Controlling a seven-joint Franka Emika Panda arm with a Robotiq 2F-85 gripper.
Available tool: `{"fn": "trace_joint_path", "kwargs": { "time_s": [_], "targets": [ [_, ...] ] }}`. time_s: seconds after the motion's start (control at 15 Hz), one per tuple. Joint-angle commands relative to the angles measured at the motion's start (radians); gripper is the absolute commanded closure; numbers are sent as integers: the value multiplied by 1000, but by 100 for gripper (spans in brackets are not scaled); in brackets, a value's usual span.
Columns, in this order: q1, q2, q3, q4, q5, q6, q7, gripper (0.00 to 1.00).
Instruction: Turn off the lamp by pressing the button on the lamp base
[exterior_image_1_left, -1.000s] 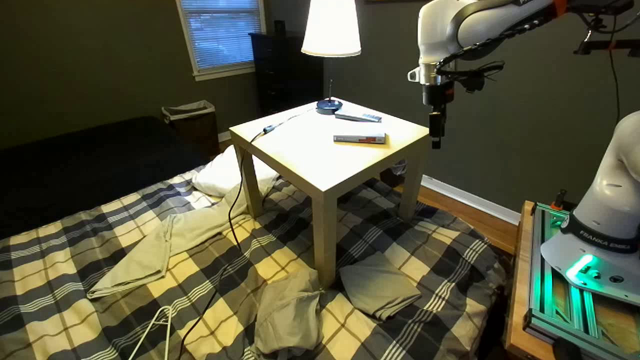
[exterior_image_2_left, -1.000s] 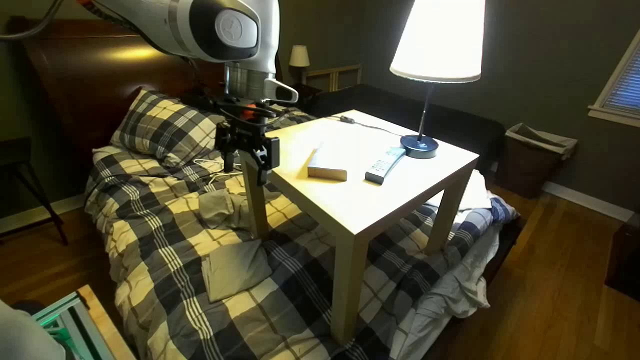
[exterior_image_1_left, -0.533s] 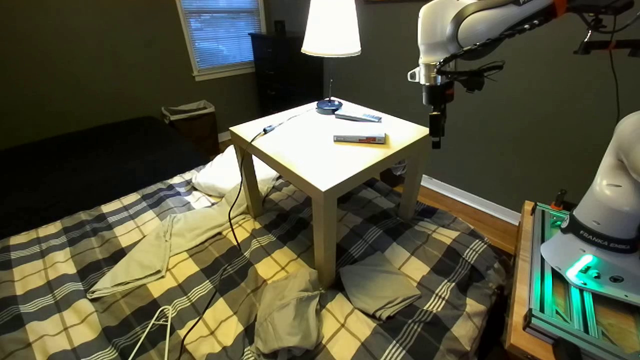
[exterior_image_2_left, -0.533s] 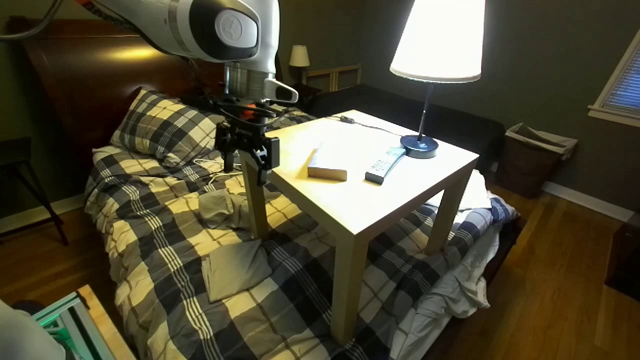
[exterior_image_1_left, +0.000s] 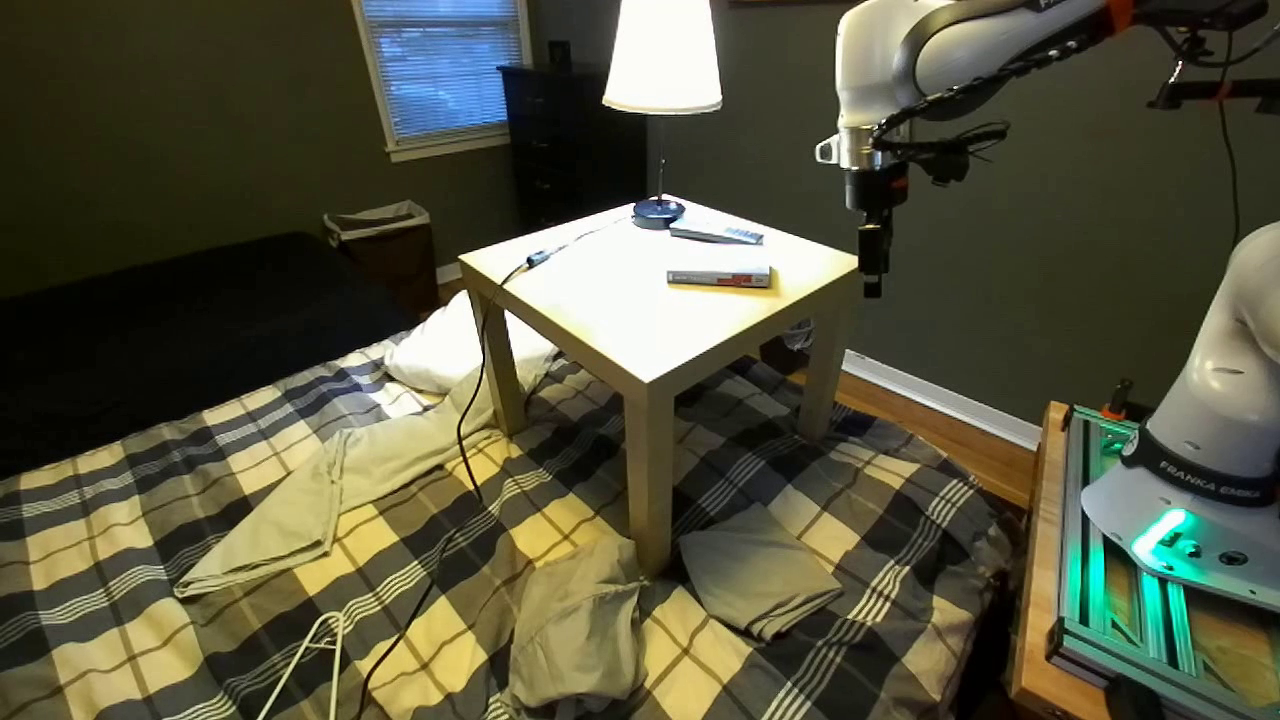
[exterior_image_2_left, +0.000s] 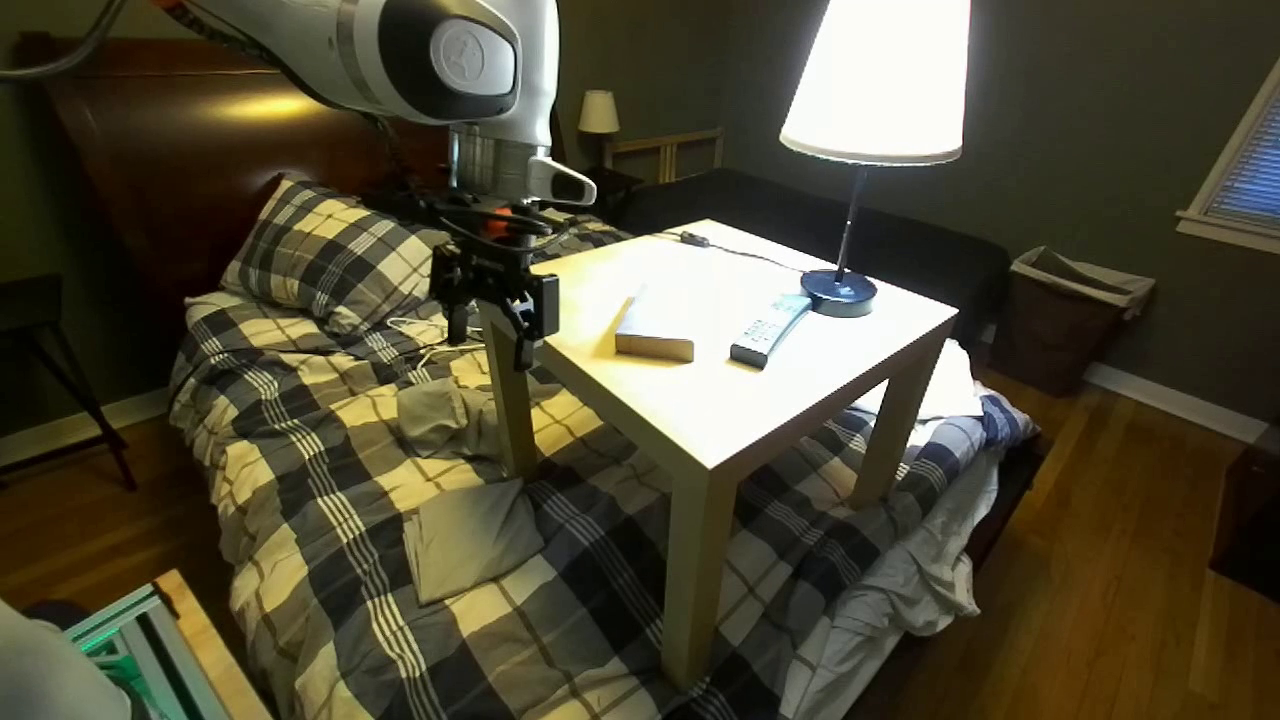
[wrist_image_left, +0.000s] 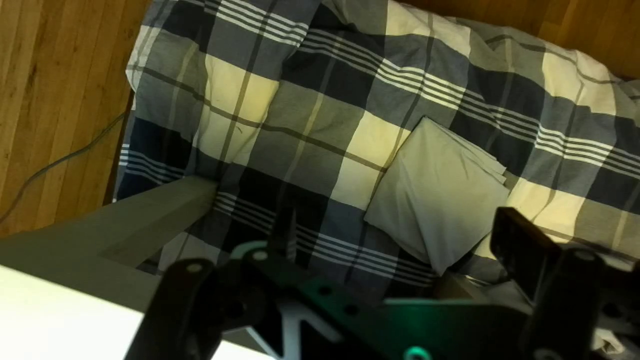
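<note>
A black two-fingered pincer (exterior_image_2_left: 491, 342), spread wide, hangs beside the square pale-wood desk (exterior_image_1_left: 610, 315) — on it stands a lit, taper-shaded white lamp (exterior_image_2_left: 872, 90) with round dark base (exterior_image_2_left: 838, 298).

In an exterior view, the words "FRANKA EMIKA" are standing out in pale capitals on the dark band (exterior_image_1_left: 1205, 482) at the robot's base (exterior_image_1_left: 1215, 525). Along the arm (exterior_image_1_left: 985, 45), more lettering is running past the view's top edge. On the table (exterior_image_1_left: 620, 320), the book-like block (exterior_image_1_left: 718, 277) is carrying small print, partly red, along its edge, too small for reading. In an exterior view, the round cap (exterior_image_2_left: 463, 60) is bearing a faint, unclear emblem.
</note>
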Motion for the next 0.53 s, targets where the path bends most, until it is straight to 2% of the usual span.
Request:
{"fn": "trace_joint_path", "kwargs": {
  "time_s": [0.0, 0.2, 0.47],
  "targets": [
    [-14, 20, -1, 11, -43, 79, 4, 0],
    [-41, 50, -18, 19, -123, 236, -21, 0],
    [-96, 93, -65, 17, -229, 514, -49, 0]
  ]
}}
